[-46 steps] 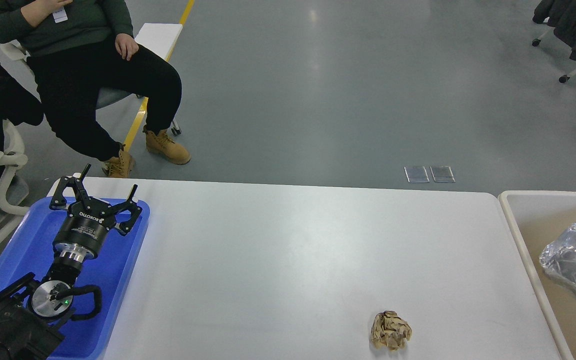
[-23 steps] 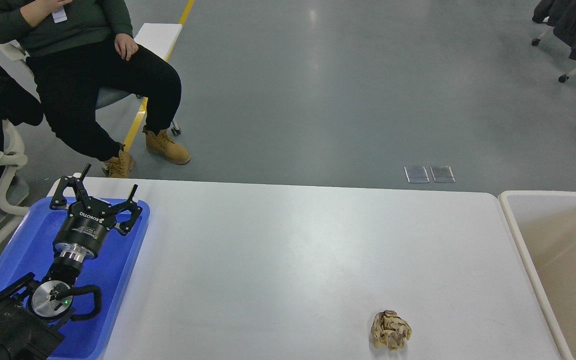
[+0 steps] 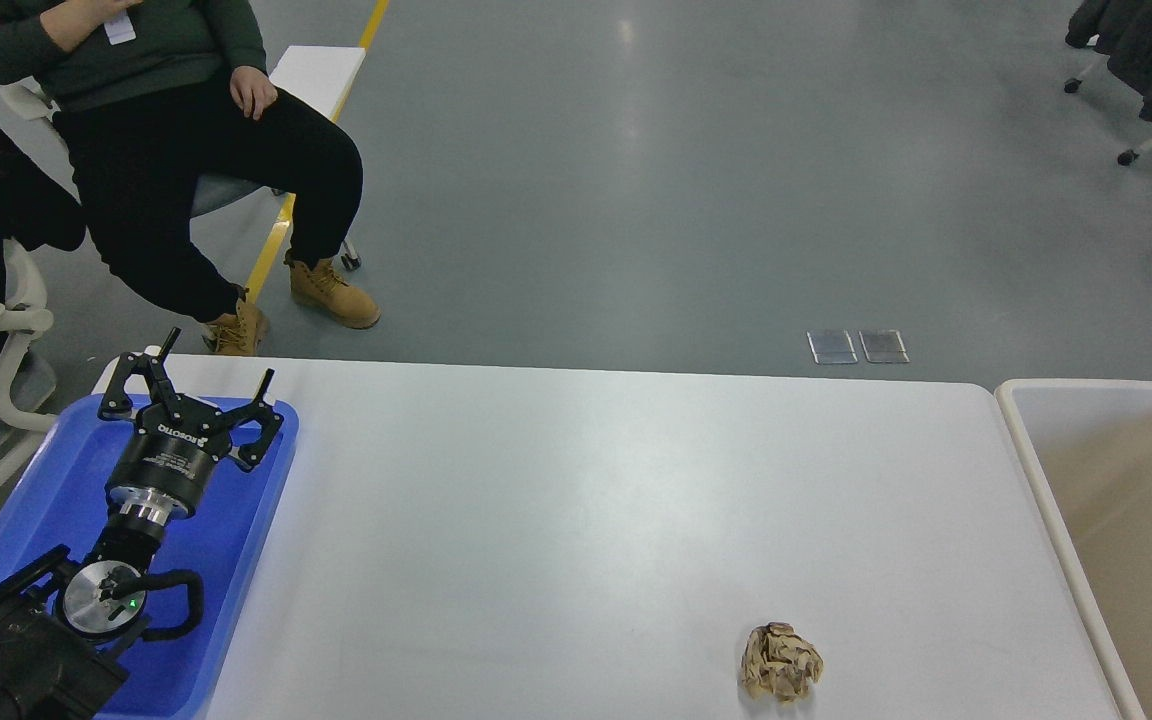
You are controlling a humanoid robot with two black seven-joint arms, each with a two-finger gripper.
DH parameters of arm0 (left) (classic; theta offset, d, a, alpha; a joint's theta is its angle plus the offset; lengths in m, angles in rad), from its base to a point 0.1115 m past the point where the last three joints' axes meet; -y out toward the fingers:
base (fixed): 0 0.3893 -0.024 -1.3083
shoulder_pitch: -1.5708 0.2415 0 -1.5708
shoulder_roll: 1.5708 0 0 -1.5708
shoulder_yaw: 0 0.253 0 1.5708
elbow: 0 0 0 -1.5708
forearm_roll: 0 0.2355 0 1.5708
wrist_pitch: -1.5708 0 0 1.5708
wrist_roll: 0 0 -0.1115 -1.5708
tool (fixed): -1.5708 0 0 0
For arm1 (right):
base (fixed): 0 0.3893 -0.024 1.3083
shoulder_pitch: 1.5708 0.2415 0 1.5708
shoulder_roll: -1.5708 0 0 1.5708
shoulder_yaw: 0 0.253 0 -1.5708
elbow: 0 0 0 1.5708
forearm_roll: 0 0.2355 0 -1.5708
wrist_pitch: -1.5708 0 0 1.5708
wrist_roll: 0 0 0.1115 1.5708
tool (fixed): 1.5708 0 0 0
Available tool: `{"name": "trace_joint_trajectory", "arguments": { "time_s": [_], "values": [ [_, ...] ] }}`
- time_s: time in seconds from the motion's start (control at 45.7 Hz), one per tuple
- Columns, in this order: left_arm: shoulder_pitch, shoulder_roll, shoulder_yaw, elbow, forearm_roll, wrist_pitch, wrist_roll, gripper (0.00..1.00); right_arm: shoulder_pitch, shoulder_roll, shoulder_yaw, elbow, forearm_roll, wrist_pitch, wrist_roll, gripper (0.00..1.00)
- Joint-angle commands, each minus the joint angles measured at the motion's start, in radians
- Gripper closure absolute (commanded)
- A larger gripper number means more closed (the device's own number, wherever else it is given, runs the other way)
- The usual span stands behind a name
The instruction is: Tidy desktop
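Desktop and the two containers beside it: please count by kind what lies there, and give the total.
Crumpled paper ball on the desktop: 1
Blue tray: 1
Beige bin: 1
Total: 3

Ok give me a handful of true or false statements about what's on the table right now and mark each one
1. The left gripper hangs open over the blue tray. True.
2. A crumpled brown paper ball lies on the desktop. True.
3. The paper ball lies inside the beige bin. False: it lies on the desktop, left of the bin.
4. The left gripper grips the paper ball. False: it holds nothing and is far to the ball's left.
5. The right gripper shows above the bin. False: it is out of view.
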Motion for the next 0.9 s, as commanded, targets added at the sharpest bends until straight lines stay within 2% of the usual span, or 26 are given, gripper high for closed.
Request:
{"name": "trace_joint_trajectory", "arguments": {
  "time_s": [0.0, 0.219, 0.372, 0.745, 0.876],
  "values": [
    [0.0, 0.0, 0.0, 0.0, 0.0, 0.0, 0.0, 0.01, 0.248, -0.033, -0.065, 0.107, -0.082, 0.009, 0.0, 0.01],
    [-0.001, 0.0, 0.0, 0.0, 0.0, 0.0, 0.0, 0.01, 0.365, 0.003, -0.068, 0.153, -0.164, 0.055, -0.003, 0.01],
    [-0.001, 0.0, 0.0, 0.0, 0.0, 0.0, 0.0, 0.01, 0.484, 0.043, -0.148, 0.239, -0.21, 0.063, -0.012, 0.0],
    [0.0, 0.0, 0.0, 0.0, 0.0, 0.0, 0.0, 0.01, 0.665, 0.23, -0.343, 0.373, -0.207, 0.066, -0.012, 0.0],
    [-0.001, 0.0, 0.0, 0.0, 0.0, 0.0, 0.0, 0.01, 0.743, 0.292, -0.429, 0.44, -0.205, 0.135, -0.012, 0.0]
  ]
}}
